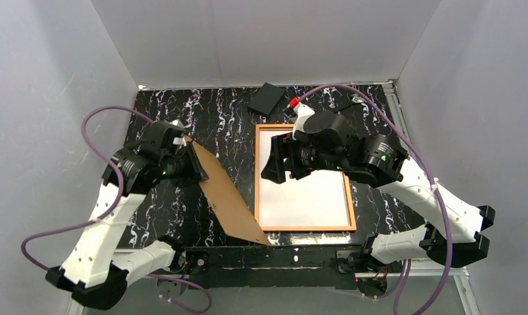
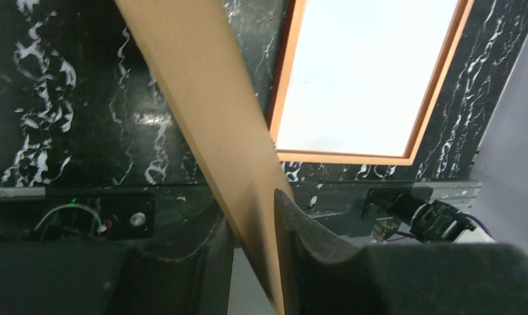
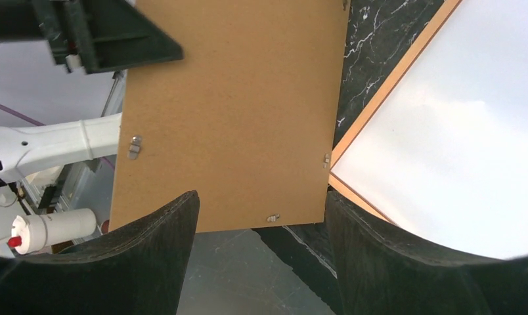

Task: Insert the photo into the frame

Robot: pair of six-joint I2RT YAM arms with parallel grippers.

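Left gripper [image 1: 190, 156] pinches thin, flat brown cardboard board [image 1: 230, 197].

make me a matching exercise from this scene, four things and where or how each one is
Things:
1 frame
2 brown board
3 right fingers
4 black block

States:
a open, over the frame
b flat on the table
c tilted, pinched by the left fingers
d at the table's far edge

Pairs: 1-b, 2-c, 3-a, 4-d
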